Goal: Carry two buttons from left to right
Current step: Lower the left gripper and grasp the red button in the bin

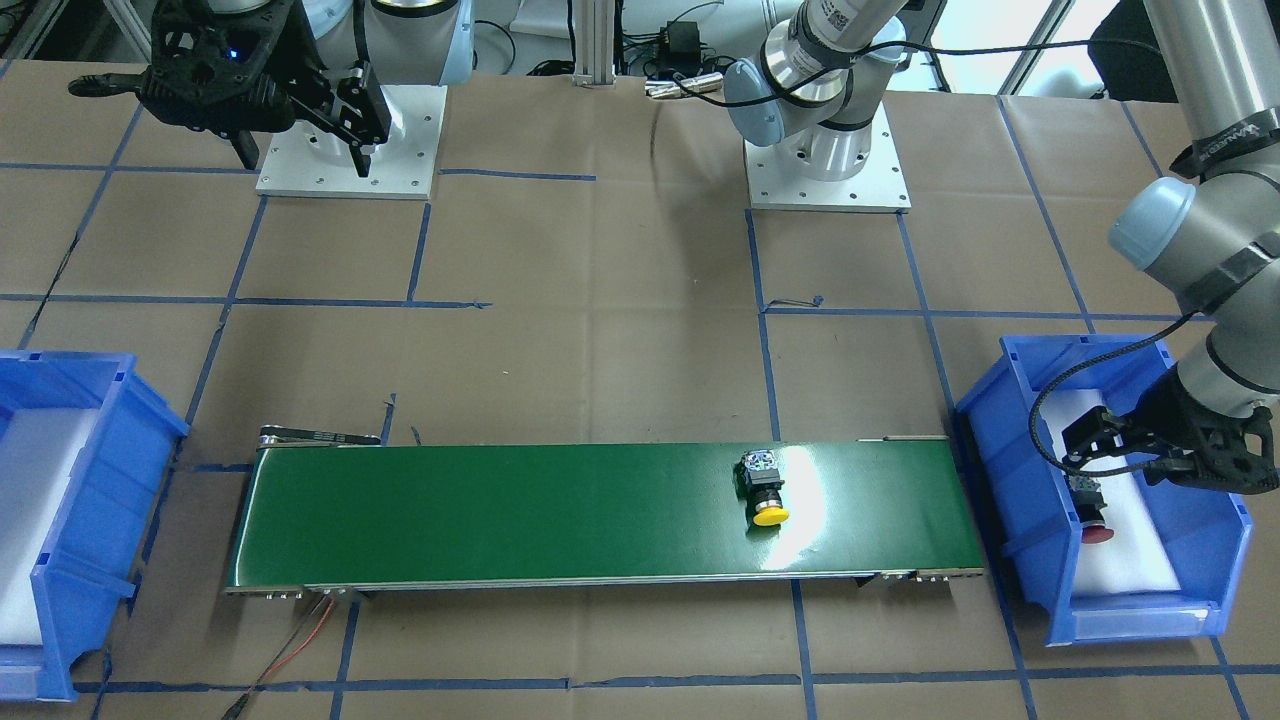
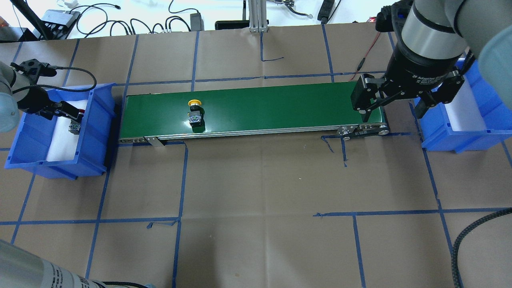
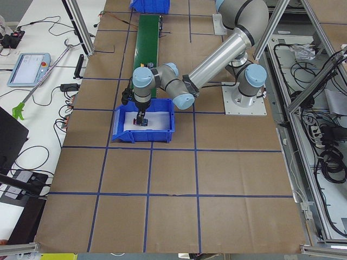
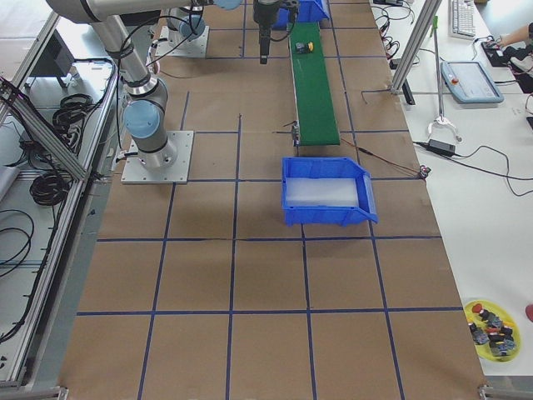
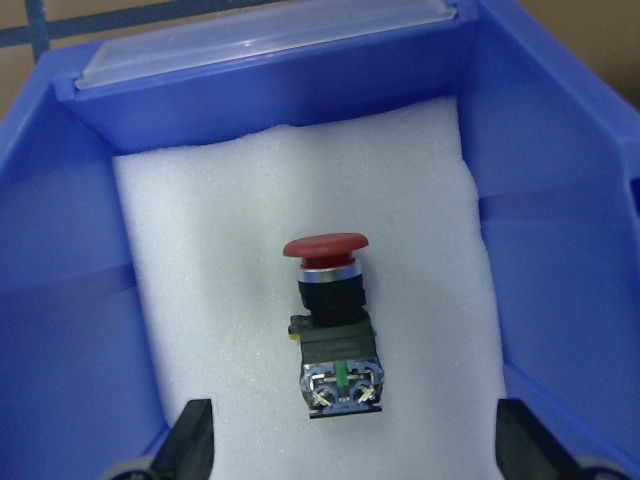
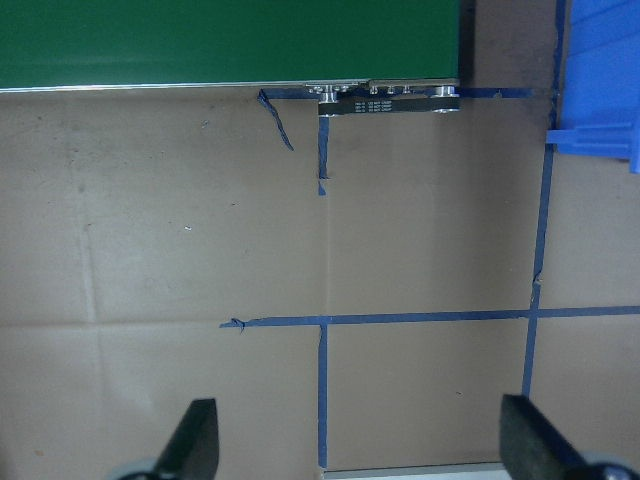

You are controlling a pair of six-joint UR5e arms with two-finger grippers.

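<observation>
"While the left gripper (image 5: 360, 445) spreads wide, empty, over the red button (image 5: 330, 320) in the left bin (image 5: 540, 150), what's done?"

"Neither delivered, I'd say: yellow button (image 2: 195, 114) lies on the belt (image 2: 280, 108) near its left end; right gripper (image 2: 392, 112) hovers spread, empty, at the other."

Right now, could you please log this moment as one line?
yellow button: belt; red button: left bin; left pincer: open above it; right pincer: open

The desk (image 2: 256, 200) is covered in brown paper, marked into squares by blue tape (image 2: 400, 212). Aluminium frame posts (image 4: 414, 46) stand along its edge. At the upper left of the left side view, a white side bench (image 3: 40, 40) carries cables (image 3: 49, 24) and a screen pendant (image 3: 28, 69).
</observation>
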